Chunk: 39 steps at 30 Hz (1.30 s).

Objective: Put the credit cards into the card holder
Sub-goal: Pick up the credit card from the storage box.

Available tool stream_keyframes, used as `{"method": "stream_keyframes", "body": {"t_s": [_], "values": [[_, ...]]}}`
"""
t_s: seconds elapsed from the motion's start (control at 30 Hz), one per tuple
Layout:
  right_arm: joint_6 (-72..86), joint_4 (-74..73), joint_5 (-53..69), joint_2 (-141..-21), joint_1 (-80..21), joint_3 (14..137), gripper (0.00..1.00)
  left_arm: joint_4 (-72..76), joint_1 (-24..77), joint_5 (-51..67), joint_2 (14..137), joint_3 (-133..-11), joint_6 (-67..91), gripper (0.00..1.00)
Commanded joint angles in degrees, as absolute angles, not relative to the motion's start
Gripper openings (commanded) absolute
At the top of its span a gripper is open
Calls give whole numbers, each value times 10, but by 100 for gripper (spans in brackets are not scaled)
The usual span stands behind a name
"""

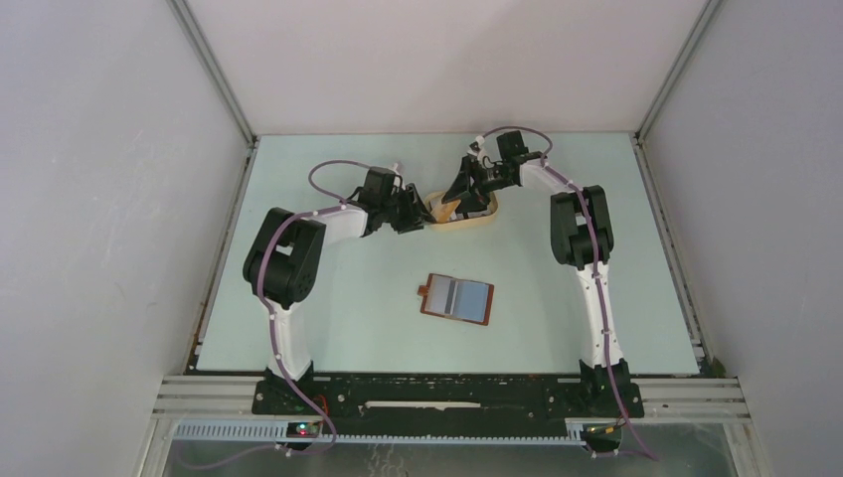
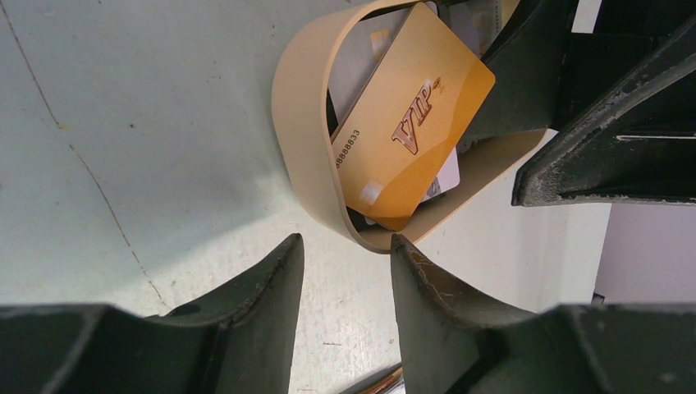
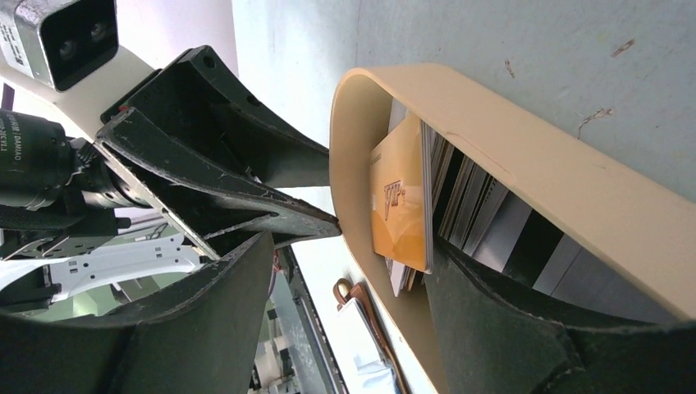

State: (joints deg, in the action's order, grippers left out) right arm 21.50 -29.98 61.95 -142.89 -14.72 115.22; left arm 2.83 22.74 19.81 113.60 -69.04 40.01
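Observation:
The credit cards stand on edge in a tan oval tray (image 1: 484, 218). A gold VIP card (image 2: 410, 123) is in front, with several grey and silvery cards (image 3: 492, 213) behind it. The card holder (image 1: 457, 299) lies open on the table in front of the tray, with its pale grey and blue pockets showing. My left gripper (image 2: 346, 246) is open and empty just outside the tray's left end (image 2: 304, 123). My right gripper (image 3: 351, 246) is open. One finger (image 3: 509, 328) is inside the tray by the cards and the other (image 3: 205, 328) is outside the wall.
The two grippers are close together at the tray's left end (image 1: 437, 209), and the left gripper's fingers (image 3: 230, 164) show in the right wrist view. The card holder's edge (image 3: 361, 304) shows below the tray. White enclosure walls surround the table.

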Motion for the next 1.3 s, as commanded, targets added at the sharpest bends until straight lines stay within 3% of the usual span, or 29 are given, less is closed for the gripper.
{"method": "stream_keyframes", "body": {"t_s": [0.0, 0.67, 0.83, 1.27], "values": [[233, -322, 586, -1416, -162, 1165, 76, 39, 227, 214, 1140, -717, 391, 48], [362, -169, 683, -1411, -186, 1127, 74, 61, 226, 232, 1140, -711, 393, 43], [276, -274, 592, -1412, -194, 1160, 71, 83, 220, 239, 1132, -699, 399, 43], [261, -310, 538, -1437, -223, 1196, 73, 97, 215, 247, 1136, -693, 408, 43]]}}
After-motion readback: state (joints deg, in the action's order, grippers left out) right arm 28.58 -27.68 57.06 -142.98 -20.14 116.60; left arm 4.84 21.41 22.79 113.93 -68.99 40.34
